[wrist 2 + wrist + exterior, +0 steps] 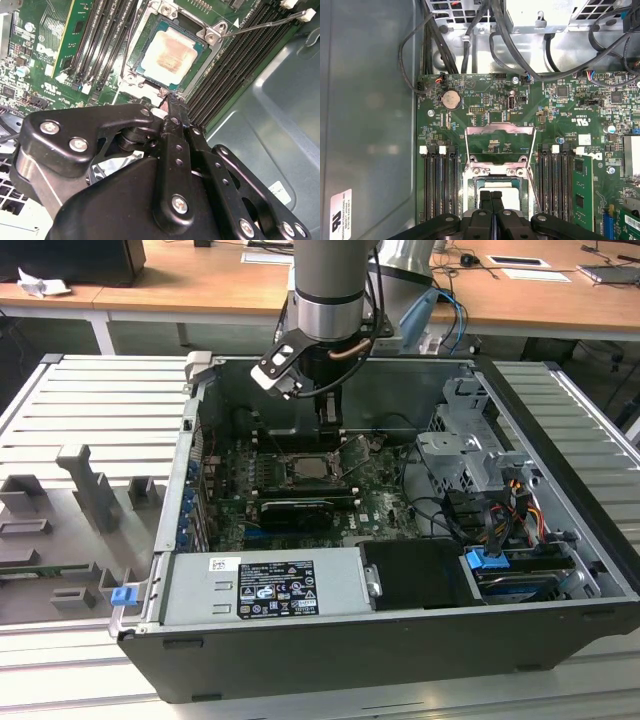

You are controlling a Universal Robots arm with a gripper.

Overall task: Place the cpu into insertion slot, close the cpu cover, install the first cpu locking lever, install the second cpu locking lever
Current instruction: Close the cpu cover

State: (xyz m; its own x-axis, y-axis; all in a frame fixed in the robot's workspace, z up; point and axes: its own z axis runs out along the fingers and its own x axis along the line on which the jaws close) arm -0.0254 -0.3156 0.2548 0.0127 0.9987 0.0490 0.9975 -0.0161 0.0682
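The cpu [167, 55], a square chip with a dull silver top, lies flat in the insertion slot [470, 186] on the green motherboard. The cpu cover [500, 129], a thin silvery frame with a cut-out centre, stands flipped open on its hinge at the slot's edge, off the chip. A thin wire locking lever [265, 22] sticks out from a slot corner across the memory slots. My gripper [491, 196] is shut with nothing between its black fingers, just above the chip's near edge. The gripper [169, 97] tip sits beside the slot; in the exterior view the gripper [328, 418] hangs inside the case.
Long black memory slots [440, 185] flank the socket on both sides. A green card [582, 190] stands beside them. Black cables [445, 55] run along the board's edge. The power supply [265, 585], drive cage [470, 455] and case walls [190, 450] box in the board.
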